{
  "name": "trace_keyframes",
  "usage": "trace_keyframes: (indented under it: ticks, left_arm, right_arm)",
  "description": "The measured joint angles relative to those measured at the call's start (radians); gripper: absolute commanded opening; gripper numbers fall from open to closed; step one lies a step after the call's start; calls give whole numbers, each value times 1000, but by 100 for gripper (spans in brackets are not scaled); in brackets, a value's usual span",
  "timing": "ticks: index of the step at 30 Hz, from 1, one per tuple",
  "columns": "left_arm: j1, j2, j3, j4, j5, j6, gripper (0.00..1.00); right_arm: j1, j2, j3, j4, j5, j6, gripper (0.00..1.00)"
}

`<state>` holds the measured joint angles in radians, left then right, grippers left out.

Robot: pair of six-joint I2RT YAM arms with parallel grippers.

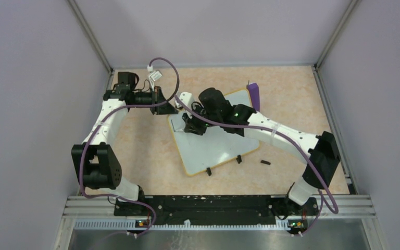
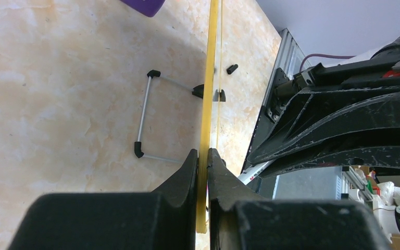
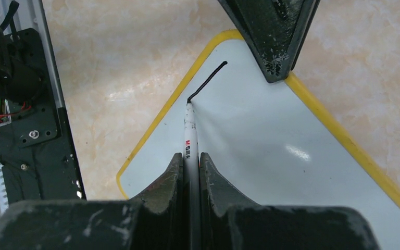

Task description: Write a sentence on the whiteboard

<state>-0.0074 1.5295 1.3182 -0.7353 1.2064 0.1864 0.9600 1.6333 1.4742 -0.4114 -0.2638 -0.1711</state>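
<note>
Whiteboard [image 1: 216,148] in the middle of the table [image 1: 146,156], turned at an angle, with its two black clip feet [image 1: 209,171] toward the arm bases. Roughly square with rounded corners; smooth white face with a soft shine, framed by a thin yellow-orange rim. On the face only one short black marker stroke [image 3: 208,80], slightly curved, close to the corner nearest the left arm. No letters readable.

Marker pen [image 3: 189,140] with a thin white barrel and small red and black print, its black tip touching the end of the stroke. Clenched around the barrel by the right gripper [image 3: 190,159], both dark, scuffed fingers tight against it.

Far-left edge of the board grasped by the left gripper [image 2: 203,156]: matte black pads pressed on both sides of the rim, board seen edge-on as a thin yellow line [image 2: 208,94] in the left wrist view. One worn, pointed finger of it also seen over the rim [image 3: 273,47] in the right wrist view.

On one side of the board in the left wrist view, a thin wire frame [image 2: 143,112] of grey metal, rectangular, with black corner pieces. Not possible to tell whether joined to the board.

Purple wedge-shaped block [image 1: 253,94] just beside the far right corner of the board. Small black cylindrical piece [image 1: 264,162] alone on the table, near the right clip foot. Table surface matte, peach-beige with a marbled pattern. Right forearm across the upper right part of the board in the top view, hiding that part of the face.
</note>
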Motion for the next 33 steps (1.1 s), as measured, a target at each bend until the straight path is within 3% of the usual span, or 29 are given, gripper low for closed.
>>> trace_keyframes:
  ticks: [19,33]
  left_arm:
    - [0,0,0,1,9,-1,0]
    - [0,0,-4,2,9,-2,0]
  right_arm:
    - [6,-32,-9,-11,-16,18,0]
    - [6,-41,33,21,63,35,0]
